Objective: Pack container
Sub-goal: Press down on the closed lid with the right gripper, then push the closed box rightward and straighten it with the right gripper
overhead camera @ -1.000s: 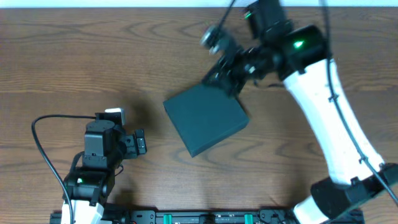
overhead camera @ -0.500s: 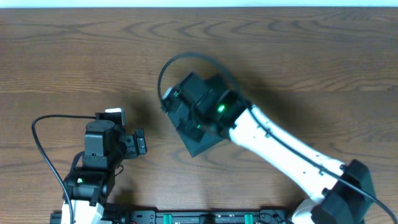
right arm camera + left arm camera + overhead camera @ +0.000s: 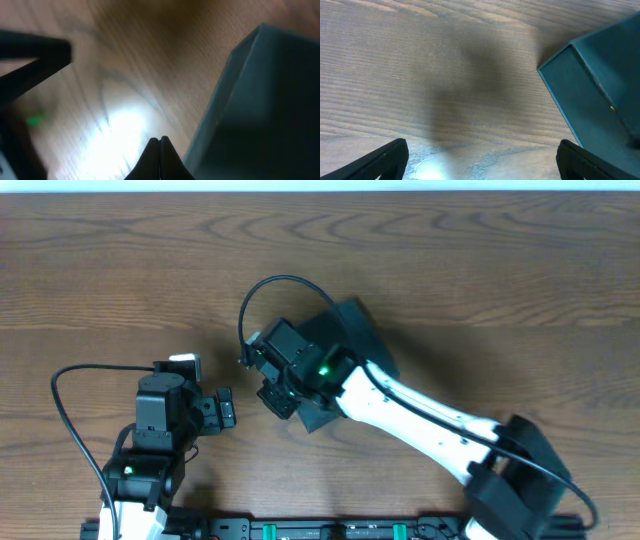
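With the container [image 3: 352, 338] lying near the middle of the table and the right gripper [image 3: 160, 144] pinched shut on nothing beside its corner, the robot should probably nudge slowly and squarely, while the left gripper [image 3: 226, 409] waits wide open and empty.

We see the table [image 3: 100, 260] evenly lit from above, soft shadow edging the container [image 3: 358, 332]. Our right wrist view is blurred, with glare whitening the table; the left shows a broad dim shadow.
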Available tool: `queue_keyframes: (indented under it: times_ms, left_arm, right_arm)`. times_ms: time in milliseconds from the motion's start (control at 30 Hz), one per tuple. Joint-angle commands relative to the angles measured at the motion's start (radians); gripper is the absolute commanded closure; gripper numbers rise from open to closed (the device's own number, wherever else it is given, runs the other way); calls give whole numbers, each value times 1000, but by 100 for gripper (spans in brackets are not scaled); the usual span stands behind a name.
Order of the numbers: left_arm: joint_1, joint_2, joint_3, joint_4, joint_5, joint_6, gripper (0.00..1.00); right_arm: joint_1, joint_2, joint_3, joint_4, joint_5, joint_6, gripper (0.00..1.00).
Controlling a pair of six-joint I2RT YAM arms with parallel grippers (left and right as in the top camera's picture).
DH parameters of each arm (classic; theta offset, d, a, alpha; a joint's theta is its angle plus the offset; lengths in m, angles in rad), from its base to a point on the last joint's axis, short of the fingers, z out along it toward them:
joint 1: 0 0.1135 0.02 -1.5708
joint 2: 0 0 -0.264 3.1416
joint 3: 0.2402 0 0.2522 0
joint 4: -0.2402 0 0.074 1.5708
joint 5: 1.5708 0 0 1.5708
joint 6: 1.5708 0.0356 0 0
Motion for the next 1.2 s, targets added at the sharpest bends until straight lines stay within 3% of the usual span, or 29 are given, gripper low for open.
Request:
queue_keyframes:
  times_ms: [0,267,500,1167]
  left_arm:
    - [6,-3,-6,0,-3,7,5]
    - [6,-3,-6,0,-3,7,5]
    - [6,-3,-6,0,-3,7,5]
    - [6,-3,-6,0,-3,7,5]
  right_arm:
    - [8,38,-10,30,-5,105,99]
    - [-6,128,-10,108,47,127,99]
    - [-41,208,-10,176,222,130,99]
    - [-198,238,-10,415,554,129,99]
